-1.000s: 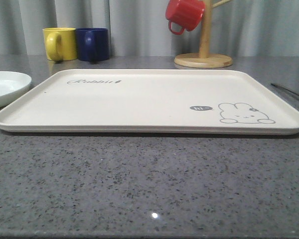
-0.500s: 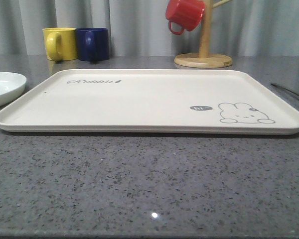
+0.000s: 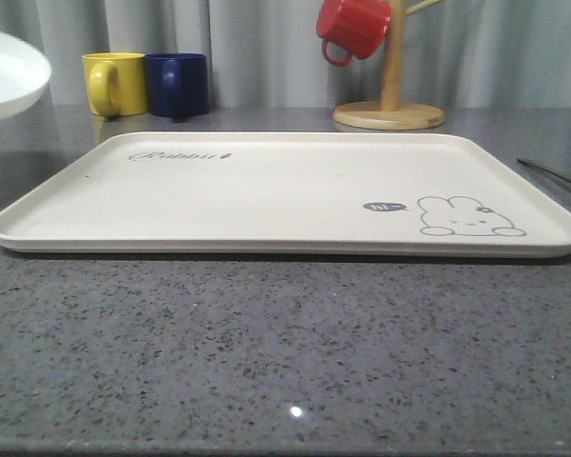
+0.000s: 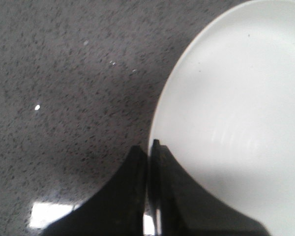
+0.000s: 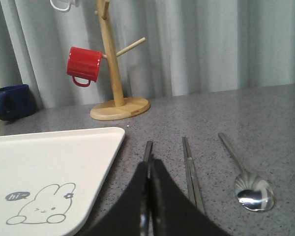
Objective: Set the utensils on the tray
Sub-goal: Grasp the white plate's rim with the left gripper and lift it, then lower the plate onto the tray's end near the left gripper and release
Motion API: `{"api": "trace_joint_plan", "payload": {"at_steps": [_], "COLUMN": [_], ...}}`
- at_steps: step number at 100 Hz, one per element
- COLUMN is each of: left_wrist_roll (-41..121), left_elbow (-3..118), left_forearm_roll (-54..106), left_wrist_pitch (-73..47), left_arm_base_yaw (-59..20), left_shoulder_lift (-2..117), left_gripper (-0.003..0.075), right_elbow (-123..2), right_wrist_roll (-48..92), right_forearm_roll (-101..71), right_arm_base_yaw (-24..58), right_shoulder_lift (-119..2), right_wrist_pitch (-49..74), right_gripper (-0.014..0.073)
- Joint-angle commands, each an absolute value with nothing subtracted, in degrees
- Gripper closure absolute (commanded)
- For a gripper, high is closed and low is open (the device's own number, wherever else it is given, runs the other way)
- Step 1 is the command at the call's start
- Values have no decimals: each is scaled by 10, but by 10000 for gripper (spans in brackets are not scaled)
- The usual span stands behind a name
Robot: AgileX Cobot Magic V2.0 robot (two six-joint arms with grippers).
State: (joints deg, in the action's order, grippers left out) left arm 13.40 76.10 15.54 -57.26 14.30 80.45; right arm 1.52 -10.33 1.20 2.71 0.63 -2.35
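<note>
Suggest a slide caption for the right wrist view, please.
Right end effector closed above chopsticks and spoon, near the rabbit tray.

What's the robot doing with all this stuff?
The left gripper is pinched on the rim of a white plate and holds it up in the air, off to the left of the tray. The tray has nothing on it yet. The chopsticks and spoon lie on the grey counter to the tray's right. The right gripper is shut there; I can't tell what it's shut on, if anything.
</note>
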Motion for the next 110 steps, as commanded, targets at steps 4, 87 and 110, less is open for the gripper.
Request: {"api": "trace_joint_plan", "payload": {"at_steps": [4, 87, 110], "left_wrist_roll": [145, 125, 125], "left_elbow": [806, 844, 844], "left_forearm_roll": [210, 248, 246], "left_wrist_pitch": [-567, -506, -505], "left_arm_base_yaw": [106, -125, -125], "left_shoulder_lift": [784, 982, 989], "left_gripper": [738, 738, 736], "right_elbow": [6, 6, 6], "right_wrist_roll": [-98, -98, -98], "right_forearm_roll": [13, 13, 13], "right_arm_base_yaw": [24, 24, 24], "right_shoulder_lift": [18, 18, 18], "right_wrist_pitch": [-72, -72, -72], "right_gripper": [662, 662, 662]}}
